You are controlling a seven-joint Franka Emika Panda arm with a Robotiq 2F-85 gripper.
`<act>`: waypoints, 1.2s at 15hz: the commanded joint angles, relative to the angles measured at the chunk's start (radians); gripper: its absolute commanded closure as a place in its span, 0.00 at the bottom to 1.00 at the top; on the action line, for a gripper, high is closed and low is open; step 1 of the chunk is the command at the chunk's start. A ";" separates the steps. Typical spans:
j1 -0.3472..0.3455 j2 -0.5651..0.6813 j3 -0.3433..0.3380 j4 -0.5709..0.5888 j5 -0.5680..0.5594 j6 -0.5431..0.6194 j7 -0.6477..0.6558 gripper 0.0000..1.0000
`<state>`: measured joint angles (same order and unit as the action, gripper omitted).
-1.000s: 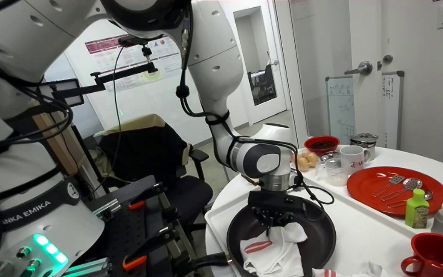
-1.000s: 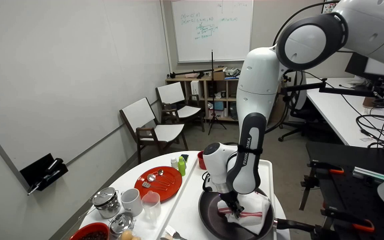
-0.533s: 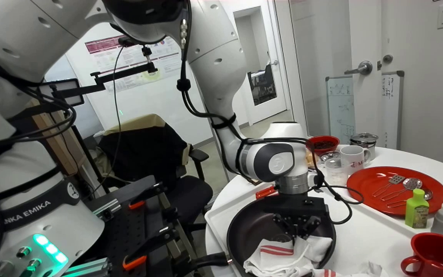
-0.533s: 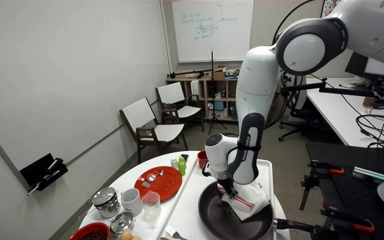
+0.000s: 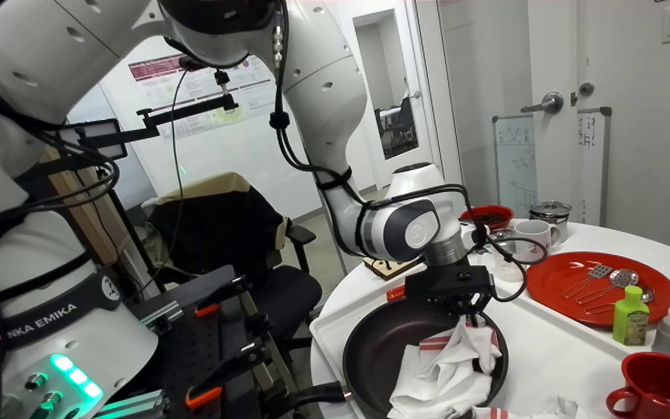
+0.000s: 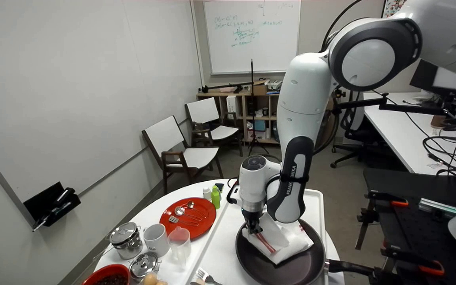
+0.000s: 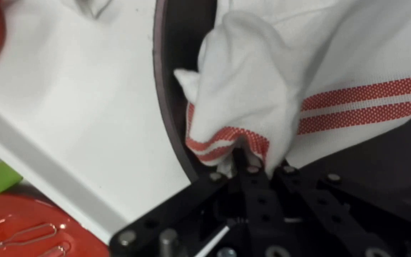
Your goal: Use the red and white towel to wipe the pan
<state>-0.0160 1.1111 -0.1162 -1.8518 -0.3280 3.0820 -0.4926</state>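
The frying pan (image 5: pixel 377 343) shows a broad crescent of dark floor at its left in an exterior view; the red and white towel (image 5: pixel 439 375) lies crumpled inside it, over to the lower right. The gripper (image 5: pixel 474 318) is clamped on a gathered fold of the towel, close by the rim; in the wrist view I see a strip of dark wall between fold and rim. In an exterior view, lower right, the handle (image 6: pixel 348 268) pokes out past the white tray (image 6: pixel 223 245). Left of the tray, a red plate (image 6: pixel 198 231) sits on the rounded white table (image 6: pixel 149 215), and up behind are two white-seated chairs (image 6: pixel 202 156) and a whiteboard (image 6: pixel 251 37).
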 commanded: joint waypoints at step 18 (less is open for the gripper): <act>0.002 -0.013 -0.003 -0.124 -0.155 -0.151 -0.125 0.99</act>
<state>-0.0650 1.0897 -0.0341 -2.0081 -0.4741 2.9308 -0.6684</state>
